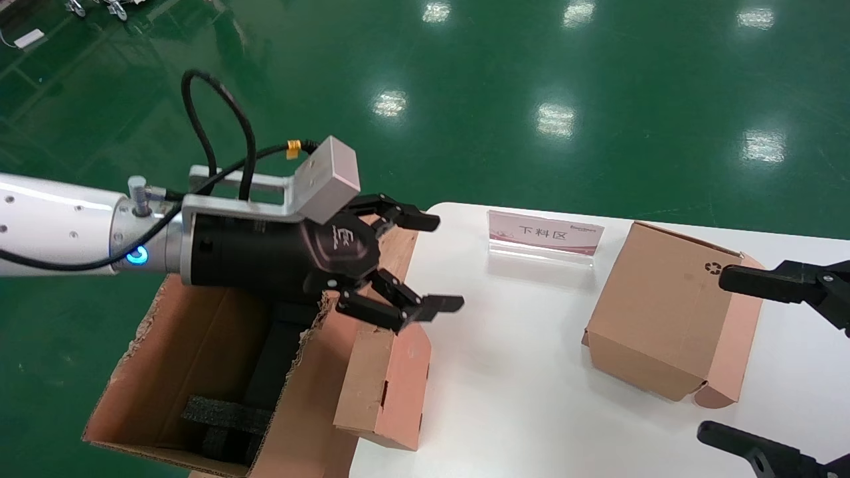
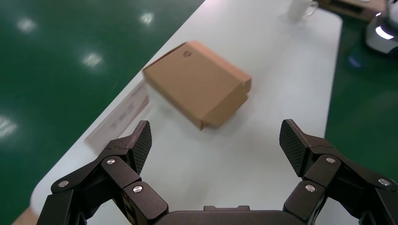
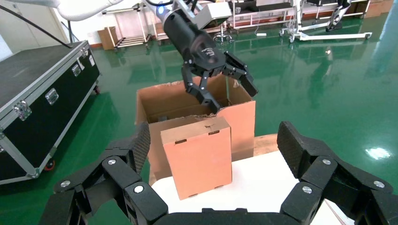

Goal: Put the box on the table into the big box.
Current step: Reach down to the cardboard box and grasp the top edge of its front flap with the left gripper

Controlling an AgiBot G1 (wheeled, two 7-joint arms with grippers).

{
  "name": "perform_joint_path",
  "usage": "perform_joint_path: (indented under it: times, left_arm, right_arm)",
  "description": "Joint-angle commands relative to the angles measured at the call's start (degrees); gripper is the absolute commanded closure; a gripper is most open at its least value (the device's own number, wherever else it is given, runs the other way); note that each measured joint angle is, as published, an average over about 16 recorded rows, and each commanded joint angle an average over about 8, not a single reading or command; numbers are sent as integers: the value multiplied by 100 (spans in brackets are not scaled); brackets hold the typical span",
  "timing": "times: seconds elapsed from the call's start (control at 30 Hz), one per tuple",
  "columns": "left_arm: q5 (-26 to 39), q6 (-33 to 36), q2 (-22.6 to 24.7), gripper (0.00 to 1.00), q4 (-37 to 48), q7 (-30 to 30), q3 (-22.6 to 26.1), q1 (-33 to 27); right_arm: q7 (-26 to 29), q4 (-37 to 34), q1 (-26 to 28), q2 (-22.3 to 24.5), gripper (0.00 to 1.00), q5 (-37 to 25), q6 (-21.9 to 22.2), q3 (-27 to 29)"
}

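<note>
Left arm out, jaws wide; right gripper low at the edge.

The left arm reaches in from the left side, level, wrist ring glowing blue, cable looped over the top. The left gripper (image 1: 425, 262) points right with fingers (image 2: 140, 141) spread wide and nothing between them. The right gripper (image 1: 773, 362) shows at the right edge, one finger up high, the other low, also spread wide and empty.

Head view high over table (image 1: 531, 398), wrist views low, opposed, perhaps sharing it
</note>
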Motion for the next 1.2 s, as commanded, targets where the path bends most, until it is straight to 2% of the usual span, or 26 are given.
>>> perform_joint_path:
  times: [0.03, 0.2, 0.4, 0.7, 0.8, 0.97, 1.2]
  left_arm:
    - [151, -35, -31, 0, -22, -197, 91, -147]
    - [685, -30, -49, 0, -184, -1123, 364, -498]
    - [1498, 227, 99, 0, -406, -2573, 819, -1140]
    - [2718, 1360, 771, 0, -535, -4675, 1653, -2336]
    - [3228, 1804, 1150, 0, -559, -5506, 2155, -2826]
    - [3912, 2265, 1809, 0, -583, -6850, 3355, -3683]
    - [4036, 2536, 2486, 0, -597, -8155, 4781, -4661]
  right_arm:
    - [0, 0, 0, 0, 0, 0, 0, 0]
    - [0, 0, 0, 0, 0, 0, 0, 0]
    - [0, 0, 0, 0, 0, 0, 0, 0]
    - [0, 0, 0, 0, 0, 0, 0, 0]
    - [0, 0, 0, 0, 0, 0, 0, 0]
    - [0, 0, 0, 0, 0, 0, 0, 0]
    - [0, 0, 0, 0, 0, 0, 0, 0]
